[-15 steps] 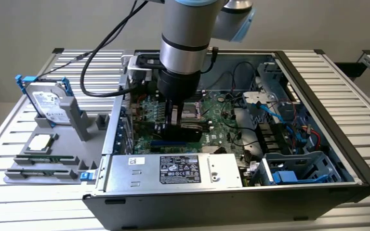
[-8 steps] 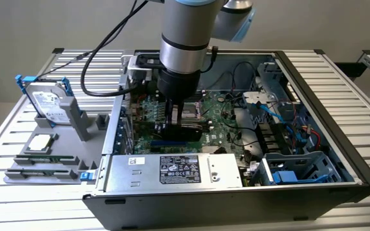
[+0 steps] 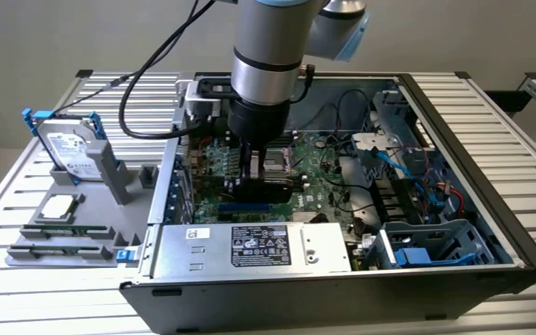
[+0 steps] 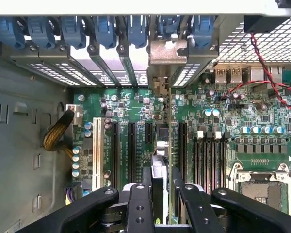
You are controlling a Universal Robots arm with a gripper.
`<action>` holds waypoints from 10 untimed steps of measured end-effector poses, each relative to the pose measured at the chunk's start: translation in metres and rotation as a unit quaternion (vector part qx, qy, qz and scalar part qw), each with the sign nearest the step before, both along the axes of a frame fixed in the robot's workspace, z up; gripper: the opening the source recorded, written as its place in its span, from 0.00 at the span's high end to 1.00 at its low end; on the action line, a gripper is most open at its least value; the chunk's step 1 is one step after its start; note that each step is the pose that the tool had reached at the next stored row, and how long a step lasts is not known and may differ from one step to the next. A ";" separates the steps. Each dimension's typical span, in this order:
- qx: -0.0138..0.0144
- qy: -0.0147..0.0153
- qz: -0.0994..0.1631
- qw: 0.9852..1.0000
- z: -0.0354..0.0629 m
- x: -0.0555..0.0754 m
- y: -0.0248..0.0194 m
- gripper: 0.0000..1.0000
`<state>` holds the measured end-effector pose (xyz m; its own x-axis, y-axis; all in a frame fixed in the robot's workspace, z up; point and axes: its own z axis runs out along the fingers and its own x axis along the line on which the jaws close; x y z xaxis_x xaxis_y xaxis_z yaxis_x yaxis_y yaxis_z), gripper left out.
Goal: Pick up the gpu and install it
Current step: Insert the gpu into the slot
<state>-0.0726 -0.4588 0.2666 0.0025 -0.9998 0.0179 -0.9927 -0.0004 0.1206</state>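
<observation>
Black tool (image 4: 159, 191) lets go of gpu (image 4: 163, 145) (upright).

Black gpu (image 3: 266, 187), green motherboard (image 4: 136, 141), blue slot clips (image 4: 104, 29), black gripper (image 4: 160, 194).

We see the arm (image 3: 266, 63) pointing straight down, its wrist vertical and low. The gripper (image 4: 161, 187) hangs under it, and its two black fingers (image 4: 139, 204) stand close together, letting go of the gpu (image 4: 158, 170), which sits edge-on between them
</observation>
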 end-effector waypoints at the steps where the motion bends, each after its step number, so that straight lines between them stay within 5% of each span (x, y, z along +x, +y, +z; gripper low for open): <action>1: 0.000 0.000 0.000 1.000 0.0000 0.000 0.0001 0.73; 10: -0.001 0.000 0.002 1.000 0.0000 -0.002 0.0030 0.73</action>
<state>-0.0748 -0.4558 0.2666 0.0072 -0.9998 0.0190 -0.9927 -0.0049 0.1205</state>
